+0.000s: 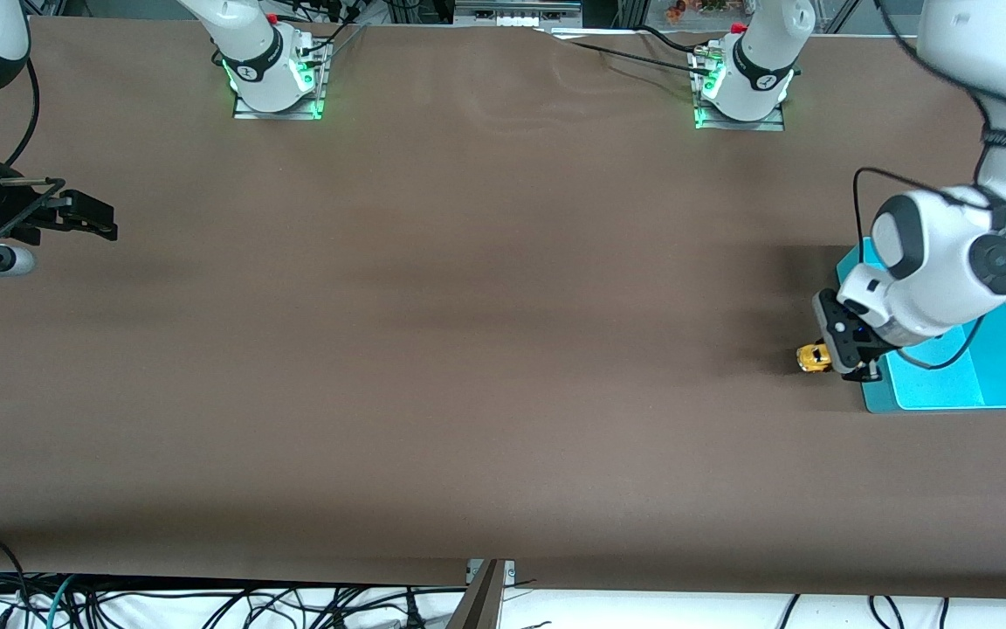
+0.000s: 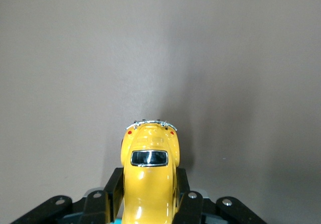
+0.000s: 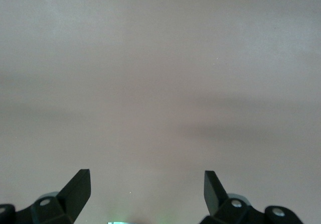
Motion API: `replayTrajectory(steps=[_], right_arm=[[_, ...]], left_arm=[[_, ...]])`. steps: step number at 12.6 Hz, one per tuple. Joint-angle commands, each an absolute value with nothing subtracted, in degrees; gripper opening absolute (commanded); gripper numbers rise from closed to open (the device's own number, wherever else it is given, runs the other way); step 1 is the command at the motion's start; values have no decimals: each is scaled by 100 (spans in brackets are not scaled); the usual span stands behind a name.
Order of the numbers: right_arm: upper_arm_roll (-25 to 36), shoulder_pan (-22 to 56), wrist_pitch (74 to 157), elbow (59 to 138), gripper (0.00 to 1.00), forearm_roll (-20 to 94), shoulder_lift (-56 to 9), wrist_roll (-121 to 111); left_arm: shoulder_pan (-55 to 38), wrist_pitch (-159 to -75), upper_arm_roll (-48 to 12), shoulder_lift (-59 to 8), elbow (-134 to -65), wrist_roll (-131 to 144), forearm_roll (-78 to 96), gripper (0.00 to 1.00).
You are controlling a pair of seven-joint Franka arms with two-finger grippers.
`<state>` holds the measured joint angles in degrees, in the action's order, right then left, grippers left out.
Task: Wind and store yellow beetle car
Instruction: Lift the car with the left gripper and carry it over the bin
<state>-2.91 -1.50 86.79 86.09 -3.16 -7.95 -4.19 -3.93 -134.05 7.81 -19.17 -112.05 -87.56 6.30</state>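
Observation:
The yellow beetle car [image 1: 813, 357] is held in my left gripper [image 1: 828, 356] low over the brown table, right beside the turquoise bin [image 1: 1005, 371] at the left arm's end. In the left wrist view the car [image 2: 149, 184] sits between the two black fingers [image 2: 111, 191], which press on its sides; its dark window faces up. My right gripper [image 1: 93, 218] waits open and empty over the table at the right arm's end, and its fingers [image 3: 79, 186] stand wide apart in the right wrist view.
The turquoise bin's inside shows nothing in it; the left arm covers part of it. Both arm bases [image 1: 276, 79] stand along the table's edge farthest from the front camera. Cables [image 1: 206, 607] hang below the nearest edge.

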Motion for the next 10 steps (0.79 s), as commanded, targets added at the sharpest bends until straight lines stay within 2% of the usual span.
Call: replayTrajectory(steps=[1, 6, 8, 10], right_arm=[[-325, -185, 8666, 8499, 100, -334, -835, -334], [-325, -185, 8666, 8499, 100, -334, -844, -334], [-325, -176, 8666, 8499, 100, -334, -844, -334], [-325, -158, 8675, 8490, 100, -334, -844, -334]], left_arm=[[-370, -13078, 844, -1118, -11592, -8666, 511, 0], [325, -12691, 1089, -1028, -11593, -9121, 272, 0], [369, -12779, 1239, -1386, -11531, -9569, 281, 0], [536, -13357, 1353, -1809, -11531, -9685, 220, 0]])
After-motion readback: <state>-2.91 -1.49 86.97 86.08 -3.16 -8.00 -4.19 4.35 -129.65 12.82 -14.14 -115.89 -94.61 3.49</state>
